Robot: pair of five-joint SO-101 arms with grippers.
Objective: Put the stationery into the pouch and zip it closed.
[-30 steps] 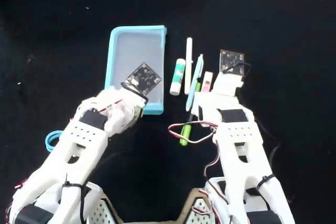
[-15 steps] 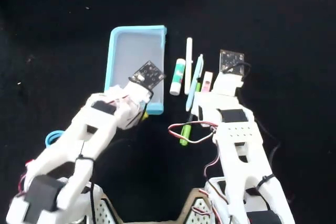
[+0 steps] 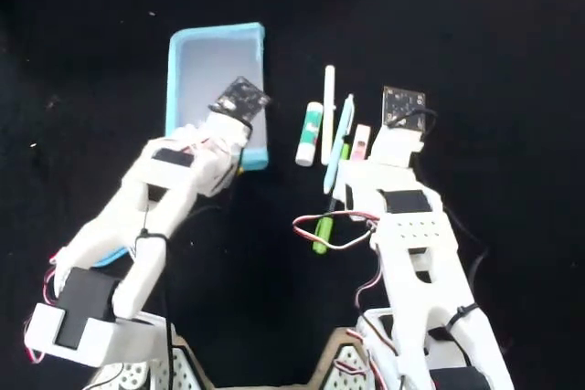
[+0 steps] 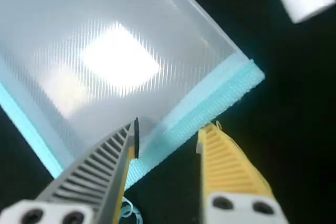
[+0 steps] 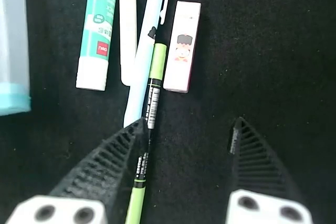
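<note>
Left pincer (image 4: pixel 169 135) sat spread astride the zip edge of the pouch (image 3: pixel 212 66), right pincer (image 5: pixel 186 129) spread over the green marker (image 5: pixel 157 61) in the stationery row (image 3: pixel 328 116) nearby on the counter (image 3: pixel 475 61), so a shallow pinch prob. would've shoved the slick pouch, not opened it.
</note>
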